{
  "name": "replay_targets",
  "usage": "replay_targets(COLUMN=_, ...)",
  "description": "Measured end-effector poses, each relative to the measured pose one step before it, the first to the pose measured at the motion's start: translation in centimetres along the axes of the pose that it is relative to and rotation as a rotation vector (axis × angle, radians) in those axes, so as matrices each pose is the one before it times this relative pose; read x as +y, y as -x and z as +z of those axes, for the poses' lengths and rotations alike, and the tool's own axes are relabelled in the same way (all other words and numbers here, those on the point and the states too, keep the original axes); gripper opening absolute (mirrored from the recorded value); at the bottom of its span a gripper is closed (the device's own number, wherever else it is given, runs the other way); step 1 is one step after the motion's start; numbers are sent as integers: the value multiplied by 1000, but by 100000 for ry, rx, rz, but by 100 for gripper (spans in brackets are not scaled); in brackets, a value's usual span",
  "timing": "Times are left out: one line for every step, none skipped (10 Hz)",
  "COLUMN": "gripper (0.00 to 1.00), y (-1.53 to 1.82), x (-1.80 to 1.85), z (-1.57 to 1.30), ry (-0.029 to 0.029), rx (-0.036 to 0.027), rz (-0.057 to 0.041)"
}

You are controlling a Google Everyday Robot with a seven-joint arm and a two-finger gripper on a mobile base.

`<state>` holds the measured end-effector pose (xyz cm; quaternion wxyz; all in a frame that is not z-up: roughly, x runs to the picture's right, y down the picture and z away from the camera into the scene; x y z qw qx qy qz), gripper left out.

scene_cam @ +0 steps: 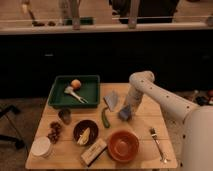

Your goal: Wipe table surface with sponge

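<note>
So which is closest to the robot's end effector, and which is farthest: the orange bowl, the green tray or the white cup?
The end effector is mid-table, at the sponge.
1. Orange bowl, just in front of it.
2. Green tray, back left.
3. White cup, front-left corner.
</note>
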<state>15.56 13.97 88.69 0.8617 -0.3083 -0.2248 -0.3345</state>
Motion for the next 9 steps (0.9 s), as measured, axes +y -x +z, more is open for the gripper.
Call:
replay_targets(gripper=0, y=476, x=1031, z=-280, ry=306, rx=300, rz=-548)
replay_targets(gripper=0, y=-149, x=600, z=-257, ry=273, rx=872, rz=598)
replay_targets(gripper=0, y=-611, x=723, z=-336, ry=493, rx=1903, rz=1298)
replay_targets(gripper=0, y=-495, x=406, z=-139, ry=446, rx=1463, rz=1223)
replay_targets(gripper=0, y=-579, x=368, z=-68, ry=399, rx=1471, rz=1535)
replay_targets(gripper=0, y=-940, x=320, z=140, ry=612, rx=1741, rz=2334)
replay_targets(gripper=0, y=-415, x=-113, z=266, ry=281, rx=695, rz=1049)
replay_targets(gripper=0, y=-493, x=-660, z=442, ry=-147, rx=921, rz=1305)
replay_targets(gripper=0, y=-383, x=-490, z=258, ry=-609, rx=503, rz=989)
